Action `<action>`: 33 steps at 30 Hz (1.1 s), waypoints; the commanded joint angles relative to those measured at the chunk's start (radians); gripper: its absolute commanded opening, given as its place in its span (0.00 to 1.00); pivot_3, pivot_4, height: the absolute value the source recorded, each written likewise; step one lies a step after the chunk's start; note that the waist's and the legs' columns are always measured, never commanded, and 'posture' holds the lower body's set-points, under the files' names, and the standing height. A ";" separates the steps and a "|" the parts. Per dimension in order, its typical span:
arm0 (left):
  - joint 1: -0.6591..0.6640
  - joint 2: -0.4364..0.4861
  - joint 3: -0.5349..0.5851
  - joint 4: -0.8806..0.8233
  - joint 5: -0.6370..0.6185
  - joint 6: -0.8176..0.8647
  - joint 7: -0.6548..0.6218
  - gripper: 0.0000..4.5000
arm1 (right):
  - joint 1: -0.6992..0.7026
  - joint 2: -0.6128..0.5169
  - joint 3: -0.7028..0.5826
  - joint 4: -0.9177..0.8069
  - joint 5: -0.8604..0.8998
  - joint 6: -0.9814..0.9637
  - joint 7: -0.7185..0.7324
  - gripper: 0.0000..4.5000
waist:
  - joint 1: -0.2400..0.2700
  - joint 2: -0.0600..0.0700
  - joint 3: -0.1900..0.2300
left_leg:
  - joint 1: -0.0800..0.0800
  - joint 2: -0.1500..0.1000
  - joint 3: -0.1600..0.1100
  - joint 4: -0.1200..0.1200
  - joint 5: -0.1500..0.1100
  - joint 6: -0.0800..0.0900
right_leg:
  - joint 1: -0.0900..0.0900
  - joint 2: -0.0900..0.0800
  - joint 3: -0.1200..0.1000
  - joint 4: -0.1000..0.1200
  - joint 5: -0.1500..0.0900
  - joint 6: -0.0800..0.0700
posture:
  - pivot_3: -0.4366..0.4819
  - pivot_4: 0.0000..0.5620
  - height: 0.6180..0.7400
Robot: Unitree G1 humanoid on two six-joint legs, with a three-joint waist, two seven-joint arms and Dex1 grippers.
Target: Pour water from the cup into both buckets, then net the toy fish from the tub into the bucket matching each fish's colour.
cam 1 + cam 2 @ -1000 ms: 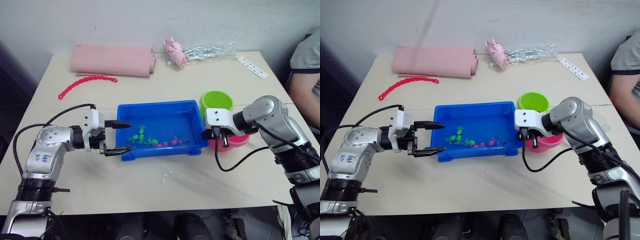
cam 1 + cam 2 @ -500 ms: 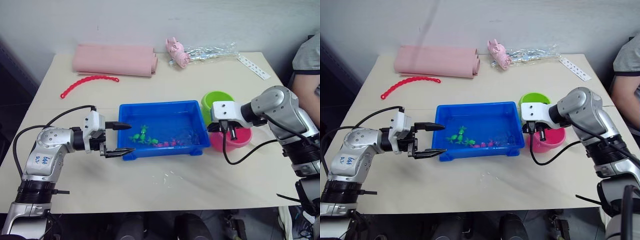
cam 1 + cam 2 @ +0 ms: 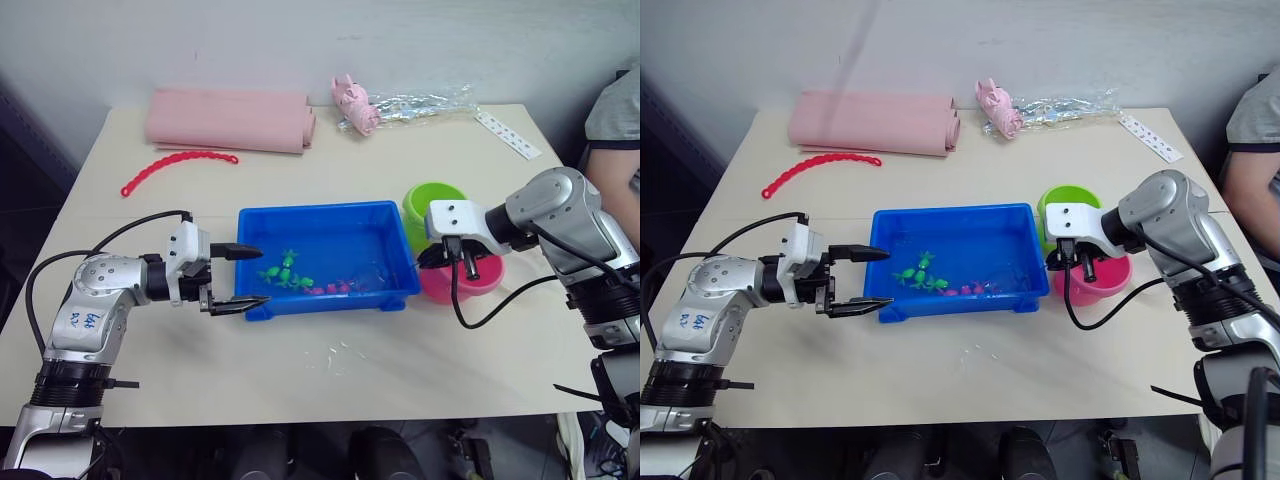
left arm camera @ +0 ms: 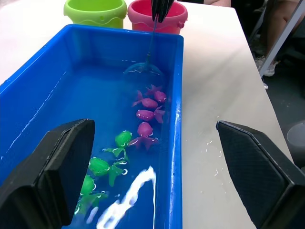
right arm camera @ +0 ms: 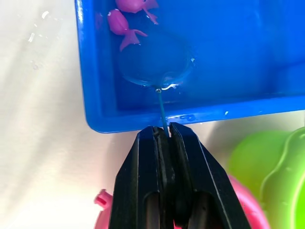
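The blue tub (image 3: 325, 218) sits mid-table with water in it. Green toy fish (image 4: 102, 167) and pink toy fish (image 4: 147, 102) lie along its near side. My right gripper (image 5: 164, 132) is shut on the thin handle of the net. It hovers over the pink bucket (image 3: 478, 285), beside the green bucket (image 3: 433, 203). The net's hoop (image 5: 155, 67) lies in the water at the tub's right end, close to two pink fish. At the tub's left end my left gripper (image 3: 260, 274) is open, its fingers either side of the tub's corner. The cup is out of view.
A rolled pink cloth (image 3: 228, 118) and a red beaded strip (image 3: 178, 165) lie at the back left. A pink toy (image 3: 352, 103), a clear bag (image 3: 420, 103) and a white strip (image 3: 510, 135) are at the back right. A person (image 3: 612, 130) sits at the right edge. Water drops (image 3: 335, 352) spot the table in front of the tub.
My right gripper has drawn back to the right, from the tub's right wall to over the pink bucket, still holding the net. The left arm has stayed put.
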 commanded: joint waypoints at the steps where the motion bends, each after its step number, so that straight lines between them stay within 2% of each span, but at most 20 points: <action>1: 0.005 0.018 0.027 -0.029 -0.011 0.001 0.003 0.99 | 0.000 -0.008 -0.012 -0.006 0.007 0.024 0.004 0.00 | -0.001 0.000 0.000 | 0.000 0.000 0.000 0.000 0.000 0.000 | 0.000 0.000 0.000 0.000 0.000 0.000 | 0.48 0.27 1.00; 11: 0.008 0.019 0.028 -0.027 -0.010 -0.001 0.003 0.99 | 0.013 0.016 -0.048 0.013 0.065 0.119 -0.047 0.00 | -0.001 0.000 0.000 | 0.000 0.000 0.000 0.000 0.000 0.000 | 0.000 0.000 0.000 0.000 0.000 0.000 | 0.48 0.27 1.00; 24: 0.009 0.020 0.029 -0.031 -0.009 -0.001 0.006 0.99 | 0.076 0.026 -0.057 -0.081 0.144 0.218 -0.084 0.00 | -0.001 0.000 0.000 | 0.000 0.000 0.000 0.000 0.000 0.000 | 0.000 0.000 0.000 0.000 0.000 0.000 | 0.48 0.27 1.00; 33: 0.006 0.025 0.031 -0.027 -0.009 -0.002 0.003 0.99 | 0.057 0.018 -0.071 -0.068 0.173 0.261 -0.111 0.00 | -0.002 0.000 0.000 | 0.000 0.000 0.000 0.000 0.000 0.000 | 0.000 0.000 0.000 0.000 0.000 0.000 | 0.48 0.27 1.00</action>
